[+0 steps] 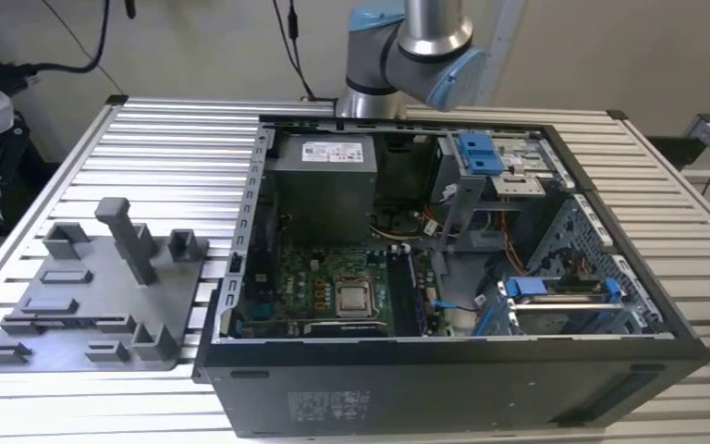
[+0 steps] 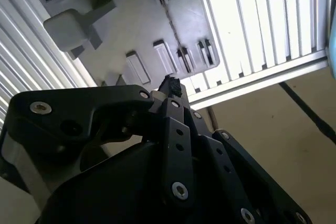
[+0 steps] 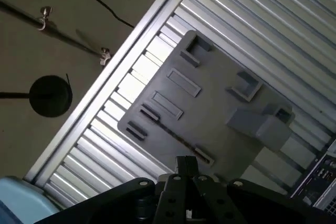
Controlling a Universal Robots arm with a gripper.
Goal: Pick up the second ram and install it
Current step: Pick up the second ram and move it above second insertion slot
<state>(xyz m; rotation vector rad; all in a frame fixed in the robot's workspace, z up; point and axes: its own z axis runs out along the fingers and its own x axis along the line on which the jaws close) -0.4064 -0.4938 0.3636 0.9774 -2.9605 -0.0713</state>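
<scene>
A fixture is lying on the tabletop at the exterior view's left, beside an open case. Inside, a motherboard is sitting before the power supply. The arm is standing behind the case.

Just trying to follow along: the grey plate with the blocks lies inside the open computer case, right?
Not quite. The grey plate lies outside the open case, on the slatted table beside it, on the exterior view's left. The exterior view shows this.
</scene>
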